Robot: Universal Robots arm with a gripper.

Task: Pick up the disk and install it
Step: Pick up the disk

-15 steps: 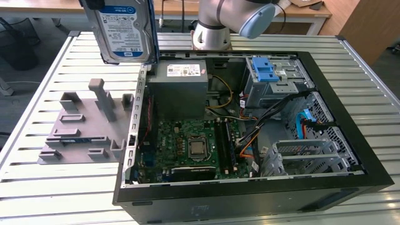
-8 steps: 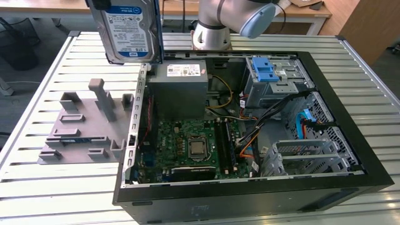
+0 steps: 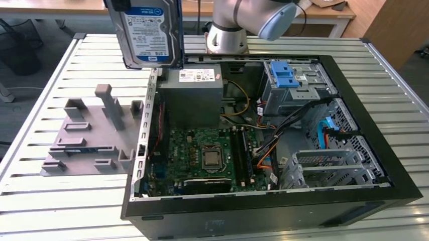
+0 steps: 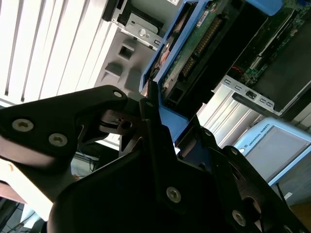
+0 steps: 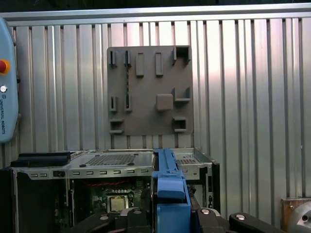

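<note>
The slatted tabletop (image 3: 60, 201) spreads out well below the gripper (image 5: 170, 216). On it, under the gripper, lies the open computer case (image 3: 268, 213) with its motherboard (image 3: 188, 145) exposed. Next to the case, also lower than the gripper, sits a grey fixture plate (image 3: 87, 140). The disk (image 3: 148, 30) hangs upright in the air above the case's edge. The gripper is pinching it from 2 sides by its blue bracket (image 5: 167, 194).

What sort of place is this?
Probably a robotics lab workbench for computer assembly: an open computer case on a slatted metal table, a grey fixture plate beside it, a robot arm holding a disk.
</note>
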